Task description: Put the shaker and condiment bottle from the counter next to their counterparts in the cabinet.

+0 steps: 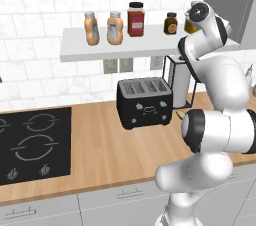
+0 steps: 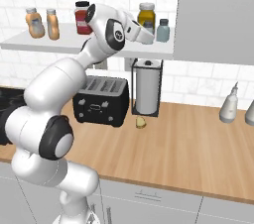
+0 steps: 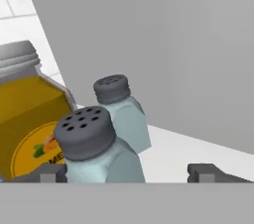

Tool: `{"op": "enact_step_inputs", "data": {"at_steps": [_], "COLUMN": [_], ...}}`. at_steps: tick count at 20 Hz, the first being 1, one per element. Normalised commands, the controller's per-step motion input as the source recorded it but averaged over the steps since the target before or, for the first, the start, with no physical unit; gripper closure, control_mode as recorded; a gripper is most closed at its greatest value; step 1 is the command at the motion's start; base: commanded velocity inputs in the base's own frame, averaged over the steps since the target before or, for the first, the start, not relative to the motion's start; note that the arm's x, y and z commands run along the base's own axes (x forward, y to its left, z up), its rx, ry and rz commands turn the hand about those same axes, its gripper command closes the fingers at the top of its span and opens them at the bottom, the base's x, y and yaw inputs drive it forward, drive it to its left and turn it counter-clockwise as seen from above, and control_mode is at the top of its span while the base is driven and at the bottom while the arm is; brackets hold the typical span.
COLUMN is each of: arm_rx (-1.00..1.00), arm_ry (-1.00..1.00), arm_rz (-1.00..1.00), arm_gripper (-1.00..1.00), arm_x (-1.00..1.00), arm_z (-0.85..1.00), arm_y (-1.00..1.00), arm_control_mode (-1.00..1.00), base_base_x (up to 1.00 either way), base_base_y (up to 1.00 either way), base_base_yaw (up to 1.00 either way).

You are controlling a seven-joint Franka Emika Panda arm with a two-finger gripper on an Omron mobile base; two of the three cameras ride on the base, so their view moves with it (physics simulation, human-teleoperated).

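On the right end of the cabinet [image 2: 59,44] my gripper [image 3: 129,171] is open, its fingers wide apart. The shaker [image 3: 94,143] stands upright between them, close to the left fingertip [image 3: 49,172] and well apart from the right one. Its counterpart, a matching shaker [image 3: 121,109], stands just behind it. From the right base view the gripper [image 2: 149,34] sits beside a shaker [image 2: 162,30] and in front of the amber jar [image 2: 146,16]. Two alike peach-orange condiment bottles [image 1: 91,28] [image 1: 115,28] stand side by side on the cabinet's left part [image 1: 125,47].
A red jar [image 1: 135,19] and a small brown jar [image 1: 171,23] stand mid-shelf. The grey cupboard panel [image 2: 213,15] rises right beside the shakers. Below are the black toaster [image 1: 145,101], a paper towel holder [image 2: 147,86], the hob [image 1: 32,145] and a white bottle [image 2: 229,104].
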Motion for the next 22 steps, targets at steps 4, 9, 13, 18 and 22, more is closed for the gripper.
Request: {"op": "enact_step_inputs", "data": {"at_steps": [4, 9, 13, 18, 22], "arm_rx": [0.0, 0.0, 0.0, -0.03, -0.05], "arm_ry": [0.0, 0.0, 0.0, 0.0, 0.0], "arm_rz": [0.0, 0.02, 0.07, 0.12, 0.14], "arm_gripper": [-1.0, -1.0, -1.0, -1.0, -1.0], "arm_x": [-0.01, -0.21, -0.33, -0.47, -0.61], "arm_z": [-0.08, 0.0, 0.0, 0.0, 0.0], "arm_y": [0.0, 0.0, 0.05, 0.28, 0.47], "arm_control_mode": [-1.0, -1.0, -1.0, -1.0, -1.0], "base_base_x": [0.0, 0.0, 0.0, 0.0, 0.0], "base_base_y": [0.0, 0.0, 0.0, 0.0, 0.0], "base_base_yaw": [0.0, 0.0, 0.0, 0.0, 0.0]}}
